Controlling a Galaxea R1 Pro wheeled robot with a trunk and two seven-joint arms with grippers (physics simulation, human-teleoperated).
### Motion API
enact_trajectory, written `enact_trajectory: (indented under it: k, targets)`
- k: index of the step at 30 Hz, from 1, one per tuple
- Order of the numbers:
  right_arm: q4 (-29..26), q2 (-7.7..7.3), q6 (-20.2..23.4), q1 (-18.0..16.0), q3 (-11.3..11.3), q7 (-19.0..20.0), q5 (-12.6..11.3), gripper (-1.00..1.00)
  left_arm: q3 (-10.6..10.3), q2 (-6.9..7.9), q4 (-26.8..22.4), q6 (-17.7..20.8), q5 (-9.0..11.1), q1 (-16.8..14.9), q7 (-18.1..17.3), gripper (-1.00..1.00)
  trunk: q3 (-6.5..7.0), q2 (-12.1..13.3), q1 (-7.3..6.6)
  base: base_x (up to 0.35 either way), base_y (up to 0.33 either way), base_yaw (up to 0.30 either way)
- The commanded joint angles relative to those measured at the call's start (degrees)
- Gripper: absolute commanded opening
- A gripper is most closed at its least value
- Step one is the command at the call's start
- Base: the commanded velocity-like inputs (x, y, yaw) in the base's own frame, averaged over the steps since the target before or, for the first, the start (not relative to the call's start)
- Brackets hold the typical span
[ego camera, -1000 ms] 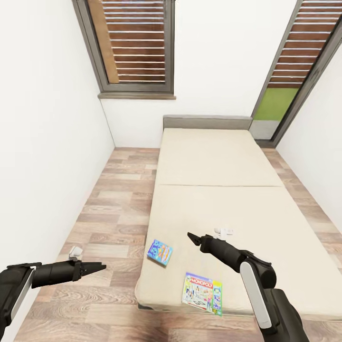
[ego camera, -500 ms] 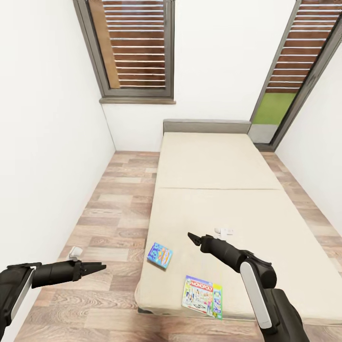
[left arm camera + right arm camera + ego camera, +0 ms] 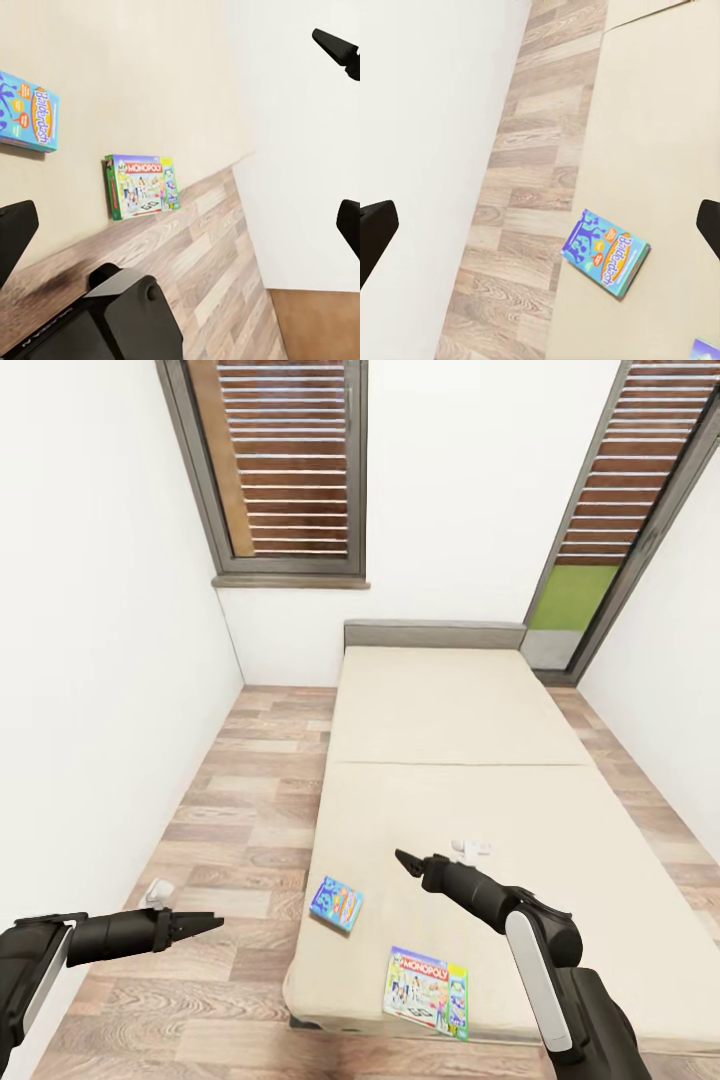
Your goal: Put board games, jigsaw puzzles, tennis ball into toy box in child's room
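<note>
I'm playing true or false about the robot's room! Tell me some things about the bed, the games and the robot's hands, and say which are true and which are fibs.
1. Two board games lie on the bed. True: the blue game and the Monopoly game.
2. The right gripper is holding the blue game. False: it hangs above the mattress, holding nothing.
3. The Monopoly game lies near the foot end of the bed. True.
4. The blue game is on the wooden floor. False: it lies on the mattress, close to the edge.
5. The left gripper is over the floor, beside the bed. True.
6. The two games are stacked. False: they lie apart.
</note>
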Motion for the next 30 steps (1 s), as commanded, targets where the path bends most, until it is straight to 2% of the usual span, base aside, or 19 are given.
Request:
enact_trajectory:
  k: [1, 30]
  targets:
    - [-0.05, 0.03, 0.31, -0.05, -0.07, 0.14, -0.01, 1.00, 0.02, 0.02, -0.01, 0.60, -0.02, -0.04, -0.24, 1.00, 0.00, -0.10, 0.03, 0.000, 0.000, 0.000]
    - [-0.05, 0.03, 0.22, -0.03, -0.06, 0.13, 0.07, 1.00, 0.01, -0.07, -0.01, 0.60, -0.02, -0.04, -0.23, 1.00, 2.74, -0.10, 0.03, 0.000, 0.000, 0.000]
